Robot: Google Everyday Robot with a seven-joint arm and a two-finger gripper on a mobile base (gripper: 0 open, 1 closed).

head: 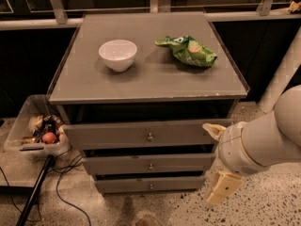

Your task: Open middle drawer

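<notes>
The grey cabinet (141,86) has three drawers stacked in its front. The middle drawer (117,164) is the medium-sized one, with a small round metal knob (150,165) at its centre. It stands pulled out slightly, like the top drawer (108,135) and the bottom drawer (122,185). My gripper (217,158) is to the right of the cabinet, level with the middle drawer's right end. It is open and empty, with one cream finger up by the top drawer's corner and the other low near the floor. It is well right of the knob.
A white bowl (117,54) and a green chip bag (188,51) lie on the cabinet top. A clear plastic bin (19,138) with odds and ends sits on the floor at the left, with cables (61,192) and a dark pole (33,197) beside it. A white post (282,74) stands at the right.
</notes>
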